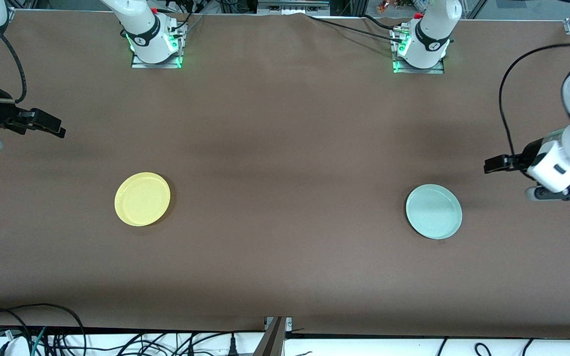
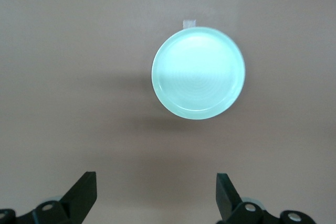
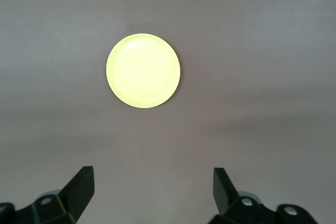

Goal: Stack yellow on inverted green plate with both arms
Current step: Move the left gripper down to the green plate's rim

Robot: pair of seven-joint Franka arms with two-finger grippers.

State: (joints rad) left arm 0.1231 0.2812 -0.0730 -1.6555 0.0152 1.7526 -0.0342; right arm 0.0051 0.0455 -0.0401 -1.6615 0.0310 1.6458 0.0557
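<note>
The yellow plate (image 1: 142, 199) lies rim up on the brown table toward the right arm's end; the right wrist view shows this yellow plate (image 3: 143, 70) whole. The pale green plate (image 1: 433, 211) lies rim up toward the left arm's end, and the left wrist view frames the green plate (image 2: 198, 73) too. My right gripper (image 1: 60, 131) hangs in the air over bare table at the right arm's end, open and empty (image 3: 153, 187). My left gripper (image 1: 487, 165) hovers over bare table beside the green plate, open and empty (image 2: 156, 190).
Both arm bases (image 1: 155, 42) (image 1: 421, 47) stand at the table edge farthest from the front camera. Cables (image 1: 27, 331) trail along the floor past the nearest table edge. The brown tabletop (image 1: 285, 198) spreads wide between the two plates.
</note>
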